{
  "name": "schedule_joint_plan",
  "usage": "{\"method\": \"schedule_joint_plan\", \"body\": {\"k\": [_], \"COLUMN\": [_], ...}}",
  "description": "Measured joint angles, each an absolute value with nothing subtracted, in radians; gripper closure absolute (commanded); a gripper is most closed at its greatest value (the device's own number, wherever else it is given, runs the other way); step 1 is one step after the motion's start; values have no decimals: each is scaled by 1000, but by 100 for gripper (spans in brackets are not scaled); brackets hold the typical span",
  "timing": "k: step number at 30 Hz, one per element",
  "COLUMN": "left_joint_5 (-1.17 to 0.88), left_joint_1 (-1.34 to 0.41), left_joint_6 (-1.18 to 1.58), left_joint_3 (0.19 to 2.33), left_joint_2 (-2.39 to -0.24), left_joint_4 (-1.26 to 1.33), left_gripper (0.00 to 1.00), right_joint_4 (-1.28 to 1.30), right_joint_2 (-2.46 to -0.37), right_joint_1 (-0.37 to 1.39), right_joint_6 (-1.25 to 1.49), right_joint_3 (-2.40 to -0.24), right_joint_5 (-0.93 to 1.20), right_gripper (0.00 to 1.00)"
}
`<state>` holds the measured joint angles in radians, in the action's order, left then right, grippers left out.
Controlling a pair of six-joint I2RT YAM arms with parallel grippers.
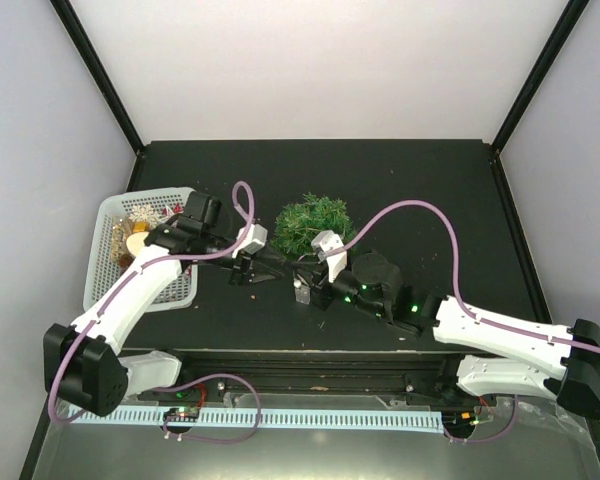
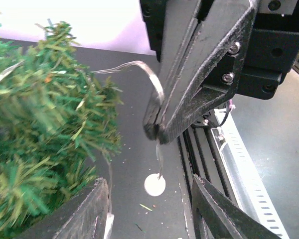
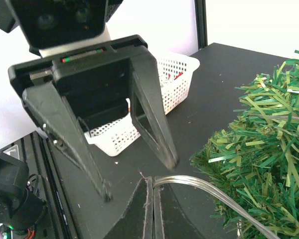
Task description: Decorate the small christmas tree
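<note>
Pale walls and black corner posts enclose a matte black table (image 1: 430, 180). The small christmas tree (image 1: 315, 222) stands near its middle, a bushy green crown seen from above, its pot hidden.

On the tree's near side, just beside its branches, the right gripper (image 2: 157, 133) has its jaws pressed together on a clear ribbon (image 2: 139, 66) that arcs from the tips into the needles. Next to it, on the tree's near-left side, the left gripper (image 3: 139, 178) is spread wide and grips nothing.

A small white disc (image 2: 154, 184) shows below the pinched tips; whether it lies on the table or hangs cannot be told.

Well left of the tree sits a white mesh basket (image 1: 102, 250) with gold-coloured ornaments inside.

Purple cables (image 1: 420, 215) loop over both arms, and a white slotted rail (image 1: 310, 418) runs along the near edge.
</note>
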<state>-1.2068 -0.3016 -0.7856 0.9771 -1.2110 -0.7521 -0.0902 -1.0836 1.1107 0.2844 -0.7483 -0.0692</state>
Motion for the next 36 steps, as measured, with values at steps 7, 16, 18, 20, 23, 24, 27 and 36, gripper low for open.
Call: {"method": "schedule_joint_plan", "body": {"k": [7,16,18,20,23,24,27,36], "left_joint_5": [-1142,-1113,-1112,-1113,-1109,-1103,-1076,-1004], "left_joint_1": [-389,-427,-433,-437,-439,-439,-439,-439], "left_joint_6": [-766,-741,-737,-735,-736,-739,-754,-844], "left_joint_3": [977,981,986,995,997,997,997,997], "left_joint_2": [-1266,-1355,-1356,-1356,-1354,-1353,-1341,-1312], "left_joint_4": [-679,-649,-648,-647,-646,-646,-652,-707], "left_gripper": [54,57,56,55,54,54,56,48], "right_joint_4": [-90,-91,-91,-93,-98,-99,-99,-105], "right_joint_2": [-1072,-1065,-1065,-1065,-1065,-1065,-1062,-1053], "right_joint_1": [1110,1103,1099,1097,1092,1092,1086,1081], "right_joint_6": [292,294,294,294,294,294,294,294], "right_joint_3": [-750,-750,-750,-750,-750,-749,-749,-739], "right_joint_5": [-65,-59,-55,-50,-49,-49,-49,-49], "right_gripper": [99,99,99,99,99,99,99,99]}}
